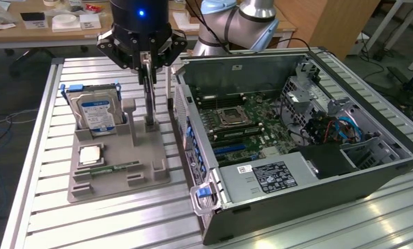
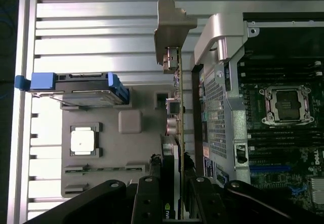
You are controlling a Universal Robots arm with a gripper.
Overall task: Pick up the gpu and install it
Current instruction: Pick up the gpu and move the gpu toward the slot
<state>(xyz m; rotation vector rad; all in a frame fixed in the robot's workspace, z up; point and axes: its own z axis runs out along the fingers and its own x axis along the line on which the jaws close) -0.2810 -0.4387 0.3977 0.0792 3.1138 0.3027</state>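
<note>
On the green motherboard (image 2: 283,148) inside the open grey metal computer case (image 2: 217,82) we make out pale letters lying on their side near its edge; they seem to spell "DELL". The thin black-faced gpu card (image 2: 170,158) carries a small pale-green mark low on its dark face, which we can read only in part. The silver hard drive (image 1: 96,111) bears a blue-and-white label. The grey power supply box (image 1: 299,168) bears a white-and-black label with a little white sticker beside it. We cannot read the print on the hard drive or the power supply box.
</note>
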